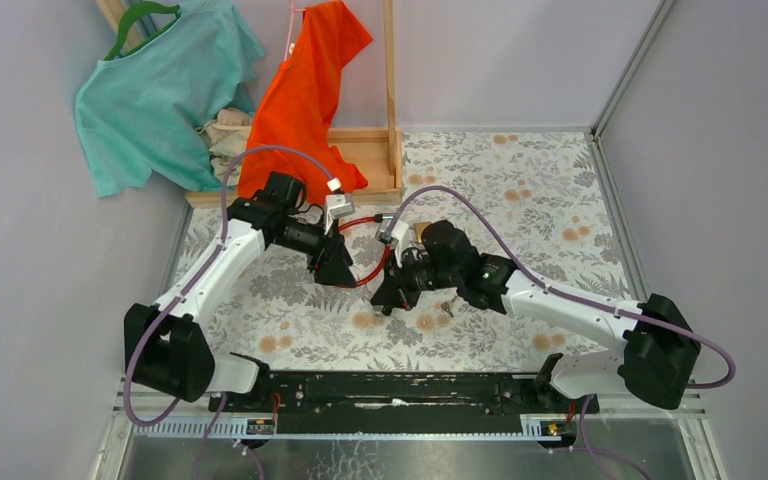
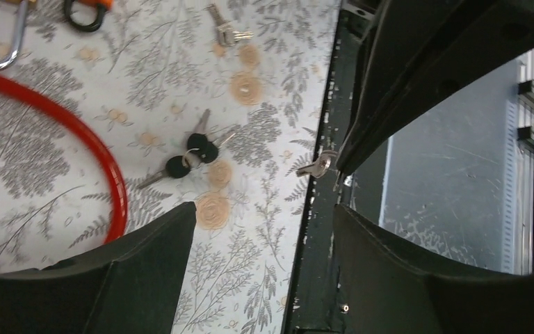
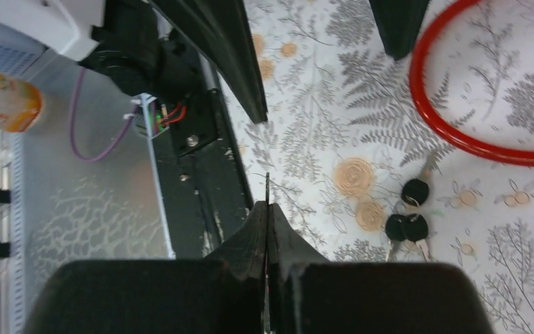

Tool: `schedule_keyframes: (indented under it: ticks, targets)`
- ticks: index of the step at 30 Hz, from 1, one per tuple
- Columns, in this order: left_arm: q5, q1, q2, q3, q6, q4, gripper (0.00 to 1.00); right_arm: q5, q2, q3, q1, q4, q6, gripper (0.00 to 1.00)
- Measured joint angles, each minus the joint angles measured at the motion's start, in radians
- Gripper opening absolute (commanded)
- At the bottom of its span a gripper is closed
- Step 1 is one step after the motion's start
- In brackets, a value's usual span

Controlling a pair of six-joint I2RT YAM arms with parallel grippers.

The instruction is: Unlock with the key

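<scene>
The right tool (image 3: pixel 267 212) pinches a small silver key (image 2: pixel 318 165) edge-on, blade pointing ahead over the floral desk (image 1: pixel 540 180), with the red cable lock (image 3: pixel 437 125) lying forward-right, nearer the open left tool (image 2: pixel 264 216).

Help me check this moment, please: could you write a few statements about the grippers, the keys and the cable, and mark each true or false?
1. The left gripper is open and empty. True.
2. The right gripper is open. False: it is shut on a silver key.
3. The black-headed keys lie on the tablecloth. True.
4. The cable is green. False: it is red.
</scene>
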Motion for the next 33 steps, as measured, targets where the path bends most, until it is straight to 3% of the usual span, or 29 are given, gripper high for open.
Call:
schedule_keyframes:
  ticks: [10, 14, 24, 33]
  targets:
    - [0.106, -0.058, -0.034, 0.000, 0.042, -0.069, 0.53, -0.145, 0.011, 0.108, -0.013, -0.011, -0.039, 0.00]
    - [0.120, -0.060, -0.034, 0.000, 0.071, -0.105, 0.52, -0.172, 0.032, 0.126, -0.020, -0.029, -0.048, 0.00]
    - [0.100, -0.062, -0.034, 0.010, 0.183, -0.189, 0.72, -0.230, 0.045, 0.136, -0.039, -0.072, -0.060, 0.00]
    - [0.025, -0.063, -0.034, 0.015, 0.209, -0.195, 0.75, -0.209, 0.033, 0.146, -0.048, -0.122, -0.078, 0.01]
